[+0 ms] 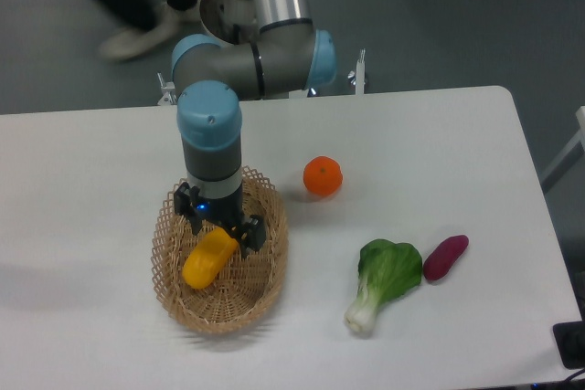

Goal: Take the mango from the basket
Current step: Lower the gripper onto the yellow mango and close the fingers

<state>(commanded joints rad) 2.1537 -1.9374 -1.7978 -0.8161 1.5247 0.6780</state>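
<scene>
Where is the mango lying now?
The mango lies inside the wicker basket at the table's left, directly under the gripper, left of the orange.

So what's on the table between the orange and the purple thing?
Only the leafy green sits about there, slightly low; the rest between the orange and the purple vegetable is bare table.
</scene>
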